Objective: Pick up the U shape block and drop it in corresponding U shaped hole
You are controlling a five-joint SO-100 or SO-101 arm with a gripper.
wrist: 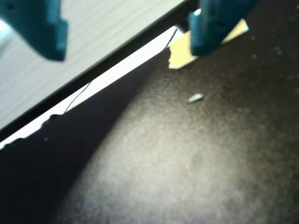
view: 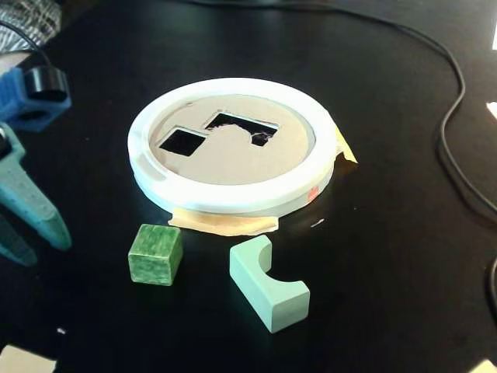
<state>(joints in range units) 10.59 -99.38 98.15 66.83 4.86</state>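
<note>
The wrist view looks down on a dark tabletop (wrist: 187, 163), grainy and out of focus. Two teal fingers (wrist: 44, 25) of the gripper (wrist: 126, 39) hang in from the top edge, well apart, with nothing between them. A scrap of pale tape (wrist: 180, 53) lies partly behind the right finger. A small light speck (wrist: 195, 98) sits on the table below it. A bright white strip (wrist: 107, 79) runs diagonally along the table's edge, with a thin wire (wrist: 79, 95) crossing it.

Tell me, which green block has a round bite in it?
The pale mint U shape block; the darker green cube left of it has none.
</note>
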